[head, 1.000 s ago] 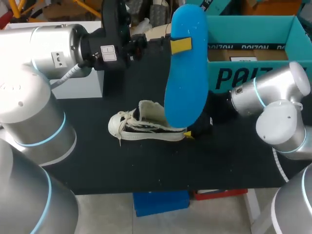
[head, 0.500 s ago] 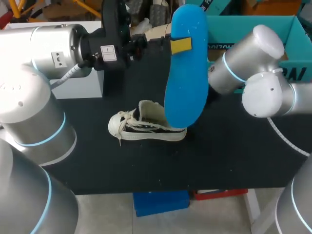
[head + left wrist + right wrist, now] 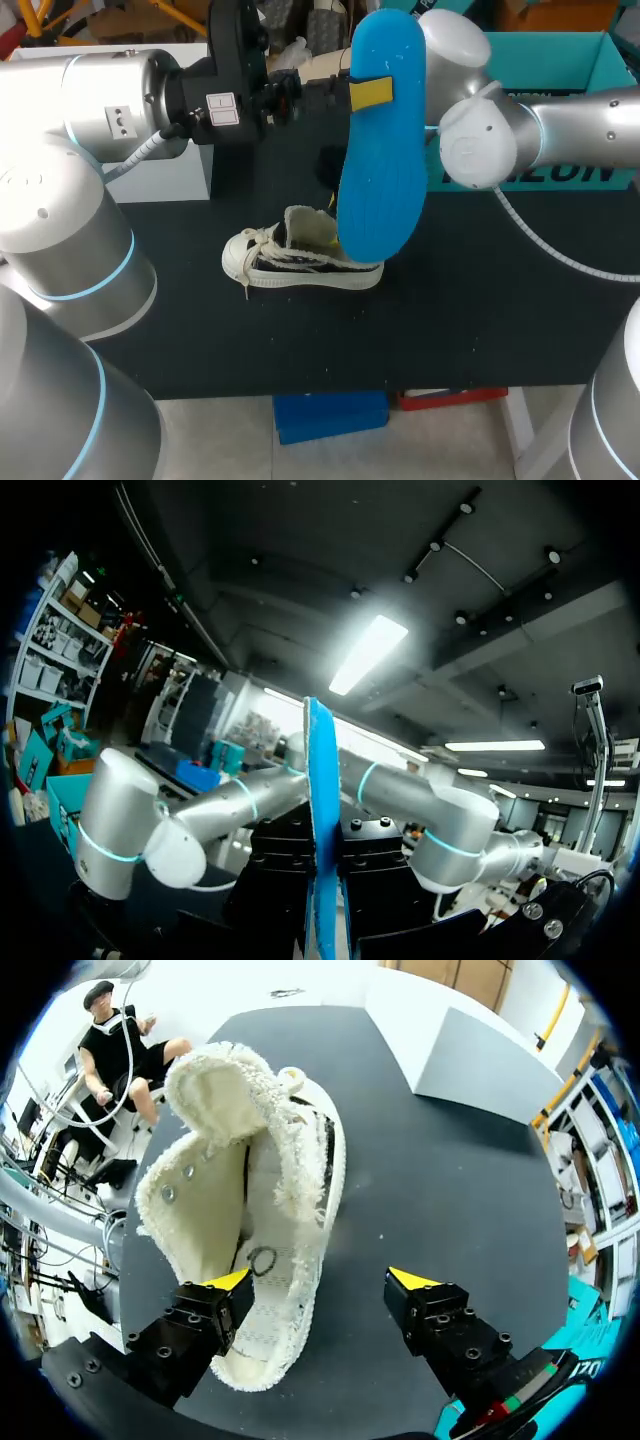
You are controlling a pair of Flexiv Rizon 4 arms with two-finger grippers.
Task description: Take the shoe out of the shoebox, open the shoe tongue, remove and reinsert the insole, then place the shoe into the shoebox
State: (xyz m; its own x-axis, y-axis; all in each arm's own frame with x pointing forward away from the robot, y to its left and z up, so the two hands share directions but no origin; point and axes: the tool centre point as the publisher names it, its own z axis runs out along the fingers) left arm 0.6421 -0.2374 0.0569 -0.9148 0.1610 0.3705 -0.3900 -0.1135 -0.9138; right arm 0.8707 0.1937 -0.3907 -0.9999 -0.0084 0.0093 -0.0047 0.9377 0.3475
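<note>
OK, my left gripper [image 3: 371,92] is pinching the blue insole [image 3: 380,190], held upright above the table [image 3: 480,310]. Shoe [image 3: 300,255] sits on the table, tongue pulled open, outside the shoebox [image 3: 530,60]. My right gripper [image 3: 320,1280] is spread wide at the shoe's heel end, gripping nothing.

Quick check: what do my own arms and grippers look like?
The left arm and right arm are silver-grey rounded tubes with thin blue rings at the joints. A pale corrugated cable runs along each. The left gripper has a black body with small white labels. The right gripper has blocky black fingers with screw heads and bright yellow wedge tips.
</note>
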